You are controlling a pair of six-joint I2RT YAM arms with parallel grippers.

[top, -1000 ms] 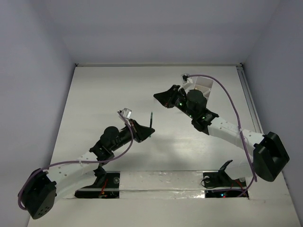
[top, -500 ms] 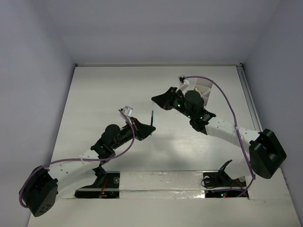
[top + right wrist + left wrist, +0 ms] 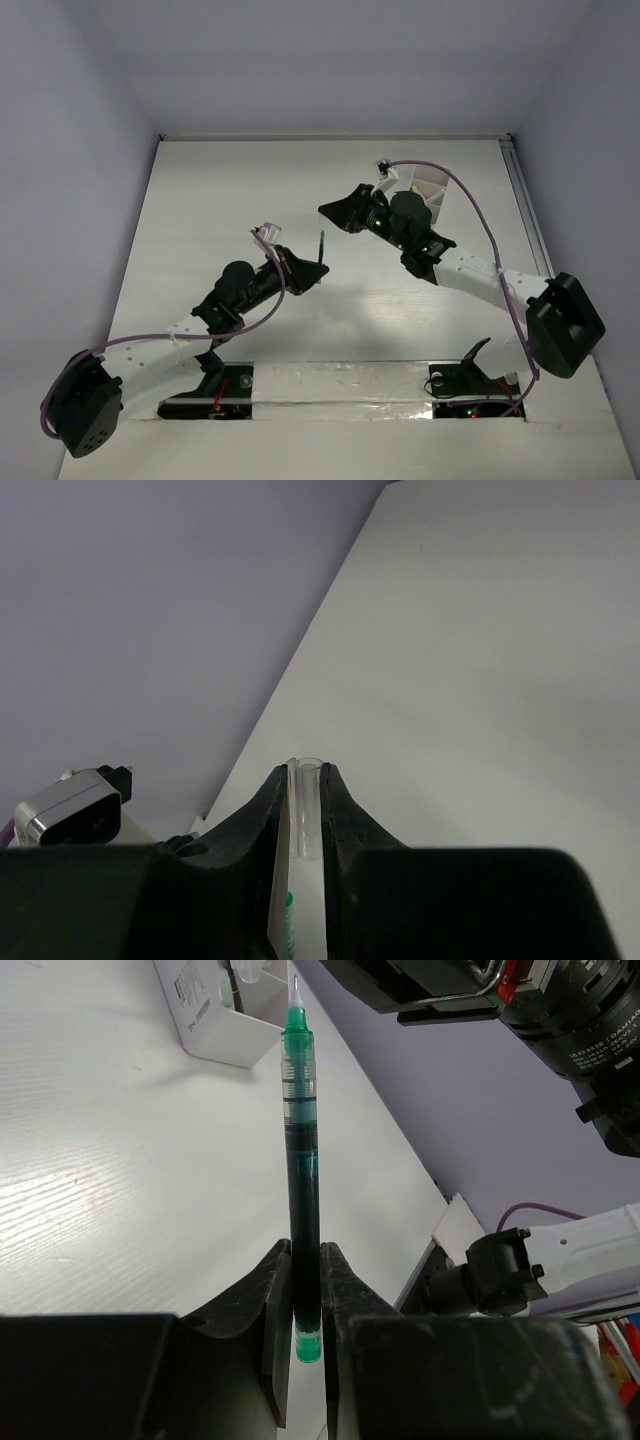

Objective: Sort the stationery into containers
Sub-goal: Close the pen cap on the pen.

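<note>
One green pen (image 3: pixel 302 1160) juts forward from the left pincer (image 3: pixel 306 1295) clamped on it; the right pincer (image 3: pixel 303 785) pinches a clear tube (image 3: pixel 308 820).

The top camera overlooks the whole desk (image 3: pixel 220 200) from behind the arms. Close wrist cameras look along the left end effector (image 3: pixel 305 1285) and right end effector (image 3: pixel 303 805). The top and left views share the white box (image 3: pixel 215 1030).

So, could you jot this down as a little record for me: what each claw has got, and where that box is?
left gripper: shut on the green pen
green pen: uncapped, fine tip bare and pointing away from the fingers
right gripper: shut on a clear tube
clear tube: open end outward, probably a pen cap
grippers: apart, pointing toward each other in the top view
white box: on the table's far right, partly hidden behind the right arm
box contents: cannot tell
</note>
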